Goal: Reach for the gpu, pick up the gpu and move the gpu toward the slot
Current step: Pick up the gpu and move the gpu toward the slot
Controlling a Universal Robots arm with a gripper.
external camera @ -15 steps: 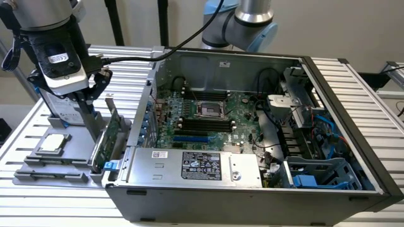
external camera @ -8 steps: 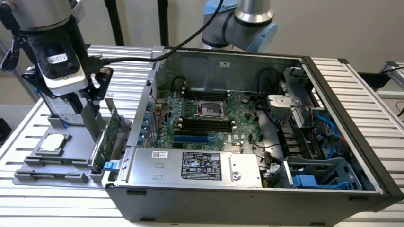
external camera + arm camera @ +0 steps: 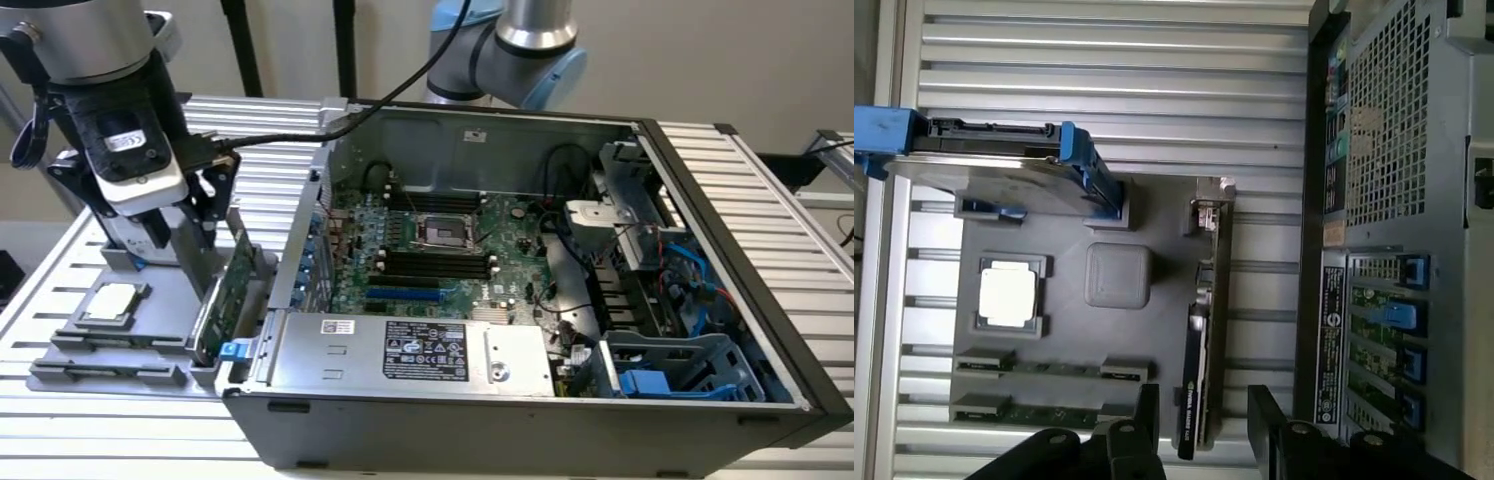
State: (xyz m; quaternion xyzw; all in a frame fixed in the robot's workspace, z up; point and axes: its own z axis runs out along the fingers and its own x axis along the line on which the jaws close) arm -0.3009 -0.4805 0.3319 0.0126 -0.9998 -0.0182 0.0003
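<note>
I see gripper over gpu, fingers spread, gaps both sides; gpu stands on edge in tray beside PC case.

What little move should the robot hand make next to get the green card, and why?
Probably ease straight down a little. In the wrist view the open gripper has one finger on each side of the green card, with gaps on both sides. The card stands on its edge in the gray holder. Going lower would likely give a firmer hold before closing.
</note>
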